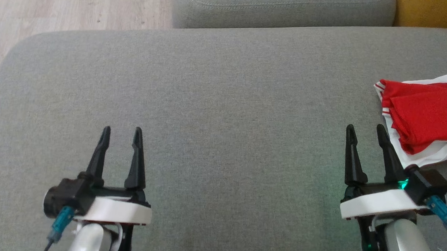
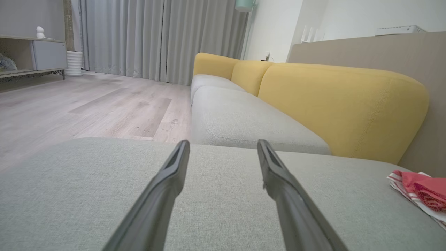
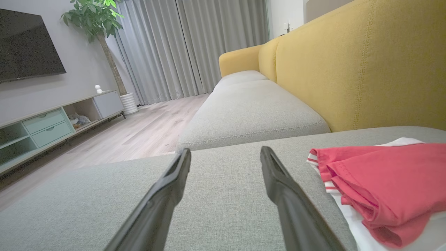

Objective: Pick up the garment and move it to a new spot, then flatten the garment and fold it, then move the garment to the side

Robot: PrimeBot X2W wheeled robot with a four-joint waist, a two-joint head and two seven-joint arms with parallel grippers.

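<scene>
The garment (image 1: pixel 428 114) is red and white and lies folded at the right edge of the grey sofa seat (image 1: pixel 225 102). It also appears at the far right as the garment (image 2: pixel 423 191) in the left wrist view and close by as the garment (image 3: pixel 386 184) in the right wrist view. My right gripper (image 1: pixel 366 132) stands open just left of it, not touching, with nothing between its fingers. Over the lower left of the seat, my left gripper (image 1: pixel 122 133) is open and empty, well away from the cloth.
A second grey seat cushion (image 1: pixel 281 6) lies beyond the seat, with yellow backrests (image 3: pixel 348 62) along the right. Wood floor (image 1: pixel 68 3) borders the far left. A TV cabinet (image 3: pixel 52 122), a potted plant (image 3: pixel 101 31) and curtains (image 2: pixel 156 38) stand across the room.
</scene>
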